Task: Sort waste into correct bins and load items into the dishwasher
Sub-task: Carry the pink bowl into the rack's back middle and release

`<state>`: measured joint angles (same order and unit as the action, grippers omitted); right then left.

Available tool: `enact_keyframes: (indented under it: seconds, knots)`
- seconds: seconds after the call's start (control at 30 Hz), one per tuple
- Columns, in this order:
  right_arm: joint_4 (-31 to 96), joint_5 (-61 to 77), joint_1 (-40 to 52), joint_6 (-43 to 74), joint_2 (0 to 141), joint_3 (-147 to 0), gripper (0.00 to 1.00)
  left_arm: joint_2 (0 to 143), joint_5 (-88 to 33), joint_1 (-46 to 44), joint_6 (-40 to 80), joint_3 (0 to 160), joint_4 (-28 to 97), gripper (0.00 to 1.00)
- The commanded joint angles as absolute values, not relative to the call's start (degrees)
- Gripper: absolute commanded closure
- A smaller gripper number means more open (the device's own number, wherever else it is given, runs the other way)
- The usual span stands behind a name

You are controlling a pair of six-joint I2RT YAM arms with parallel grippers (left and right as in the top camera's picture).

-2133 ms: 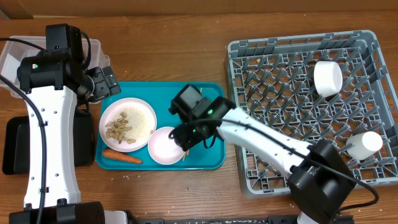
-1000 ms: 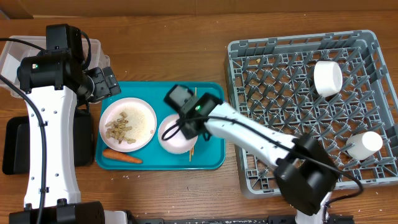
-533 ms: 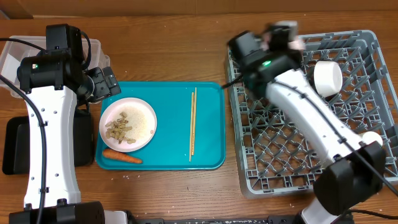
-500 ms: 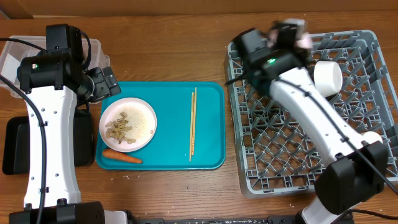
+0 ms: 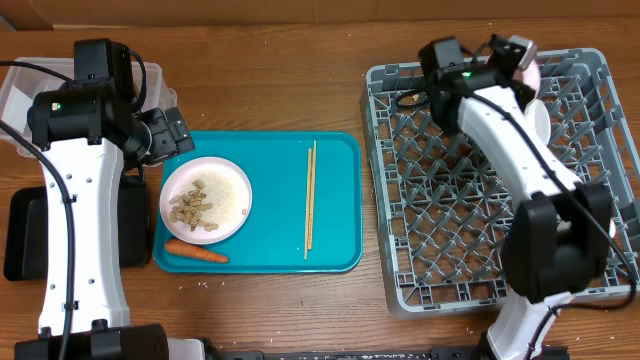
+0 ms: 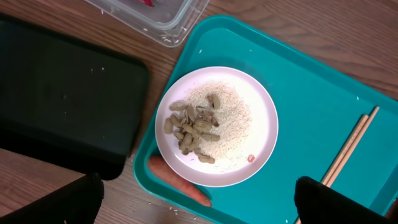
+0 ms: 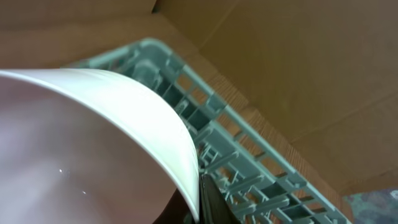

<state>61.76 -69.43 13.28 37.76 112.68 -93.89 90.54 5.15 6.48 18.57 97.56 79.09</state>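
Note:
In the right wrist view my right gripper (image 7: 202,202) is shut on the rim of a pale pink bowl (image 7: 93,143). From overhead that bowl (image 5: 530,66) is held tilted over the far edge of the grey dishwasher rack (image 5: 450,220), with the right gripper (image 5: 515,52) on it. My left gripper (image 5: 165,135) hovers open and empty above the teal tray (image 5: 340,160). On the tray lie a white plate (image 5: 205,200) of rice and food scraps, a carrot (image 5: 197,252) and a pair of chopsticks (image 5: 310,200). The left wrist view looks down on the plate (image 6: 216,126) and carrot (image 6: 180,186).
A clear plastic container (image 5: 20,90) stands at the far left, and a black bin (image 5: 20,235) sits in front of it beside the tray. My right arm stretches across the rack from the near right corner. Bare wooden table (image 5: 270,70) lies behind the tray.
My right gripper has lifted the pink bowl off the tray and carried it right to the rack's far edge. The left arm has not moved.

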Motion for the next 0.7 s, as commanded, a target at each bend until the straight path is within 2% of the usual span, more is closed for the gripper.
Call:
enact_keyframes:
  seconds: [0.0,0.2,0.67]
  knots:
    - [63.1,-67.3,13.8,39.4,116.2,-93.6,0.96,90.9,5.1,6.4,19.3,98.0,79.2,0.00]
    - [67.4,-66.3,15.4,43.7,118.5,-93.6,0.96,90.9,5.1,6.4,19.3,98.0,79.2,0.00]
    - [67.9,-57.7,21.3,43.7,118.7,-89.2,0.96,90.9,5.1,6.4,19.3,98.0,78.8,0.00]
